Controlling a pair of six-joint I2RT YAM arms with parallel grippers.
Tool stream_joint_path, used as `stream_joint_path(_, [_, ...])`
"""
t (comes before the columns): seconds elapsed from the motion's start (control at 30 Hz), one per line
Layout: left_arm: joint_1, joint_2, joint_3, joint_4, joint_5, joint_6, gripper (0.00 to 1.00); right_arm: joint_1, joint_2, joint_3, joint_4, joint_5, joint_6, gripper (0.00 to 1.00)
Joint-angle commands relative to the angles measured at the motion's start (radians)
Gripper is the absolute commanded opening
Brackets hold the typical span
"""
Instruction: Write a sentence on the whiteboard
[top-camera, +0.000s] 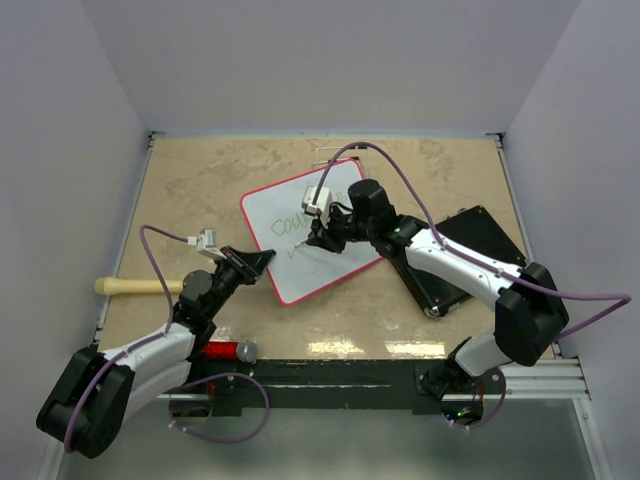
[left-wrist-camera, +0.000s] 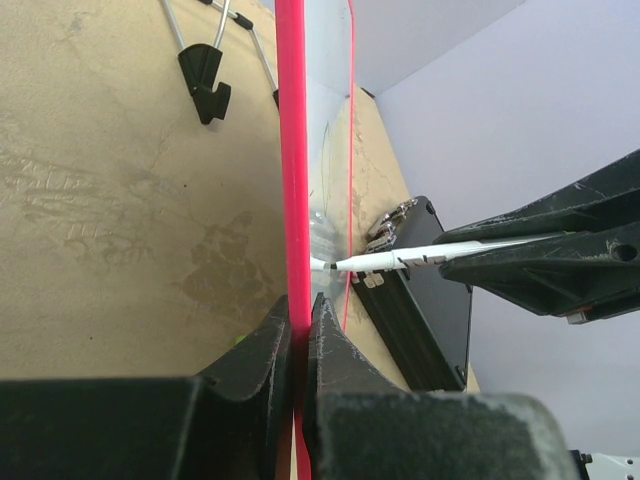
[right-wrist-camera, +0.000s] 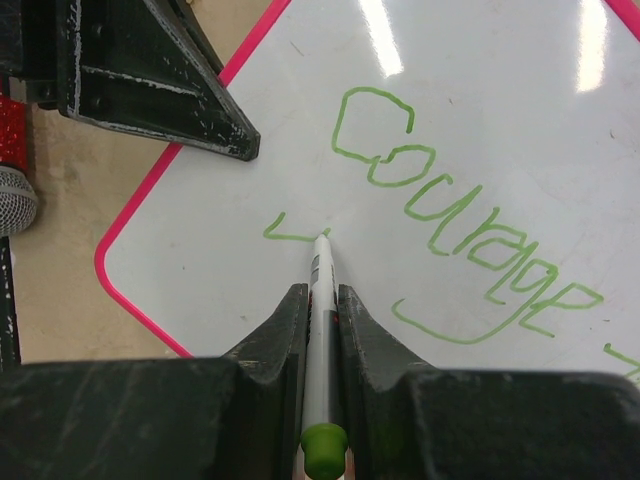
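The whiteboard (top-camera: 300, 275) is held tilted above the middle of the tan worktop (top-camera: 200, 190), turned at an angle so one rounded corner is pointing toward the arms. Its glossy white face is showing the word "Courage" (right-wrist-camera: 470, 230) in green handwriting, with a few more green strokes beginning beneath it. The right end effector (right-wrist-camera: 320, 295) is closed tightly around a slim white marker (right-wrist-camera: 321, 340) with a green cap end, and the marker's tip is touching the board at the end of a short green stroke below the letter C. The left end effector (left-wrist-camera: 298, 315) is pinching the board's thin red rim (left-wrist-camera: 292, 150) between its closed fingers, at the edge nearest the left arm. A black pad (top-camera: 480, 235) is sitting just right of the board, under the right arm. A wooden stick (top-camera: 135, 287) and a red microphone (top-camera: 222, 350) are lying by the left arm.
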Motion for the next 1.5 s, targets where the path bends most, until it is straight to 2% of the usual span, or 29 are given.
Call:
stream_joint_path(0.0, [-0.010, 0.006, -0.038, 0.052, 0.038, 0.097, 0.00, -0.003, -0.020, -0.006, -0.062, -0.036, -0.046, 0.00])
stream_joint_path(0.3, [-0.010, 0.005, -0.040, 0.050, 0.038, 0.102, 0.00, 0.019, -0.034, -0.021, -0.131, -0.102, -0.095, 0.00])
stream_joint_path(0.7, [-0.010, 0.000, -0.040, 0.044, 0.038, 0.106, 0.00, 0.063, -0.005, 0.035, -0.128, -0.070, -0.090, 0.00])
stream_joint_path(0.87, [-0.010, 0.003, -0.040, 0.042, 0.038, 0.108, 0.00, 0.006, -0.025, 0.034, -0.079, -0.024, -0.036, 0.00])
stream_joint_path(1.1, [-0.010, 0.016, -0.040, 0.052, 0.044, 0.109, 0.00, -0.064, -0.097, -0.004, -0.053, -0.098, -0.026, 0.00])
stream_joint_path(1.47, [-0.010, 0.011, -0.040, 0.053, 0.056, 0.109, 0.00, -0.077, -0.026, 0.036, -0.062, -0.113, -0.021, 0.00])
